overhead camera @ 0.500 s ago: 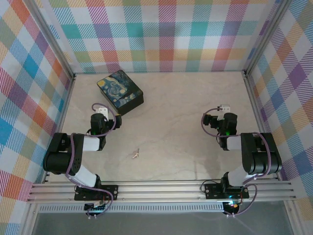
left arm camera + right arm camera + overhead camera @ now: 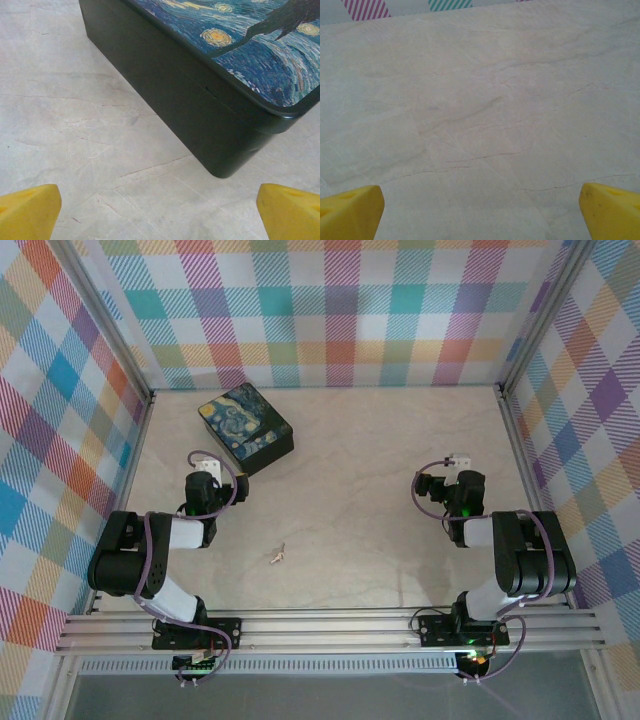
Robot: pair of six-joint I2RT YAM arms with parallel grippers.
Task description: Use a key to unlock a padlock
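Note:
A tiny pale key (image 2: 278,554) lies on the marble table between the two arms, nearer the front. The padlock is out of view. My left gripper (image 2: 206,472) (image 2: 160,215) is open, its yellow fingertips (image 2: 29,210) spread wide over bare table just short of the near corner of the black box with the starry-night lid (image 2: 245,430) (image 2: 200,100). Over bare marble at the right, my right gripper (image 2: 460,475) (image 2: 481,212) is open too, with nothing between its yellow fingertips (image 2: 351,209). Both arms are folded back near their bases.
Plaid walls close the table (image 2: 380,460) in at the back and on both sides. An aluminium rail (image 2: 330,630) runs along the front edge. The box stands at the back left, closed.

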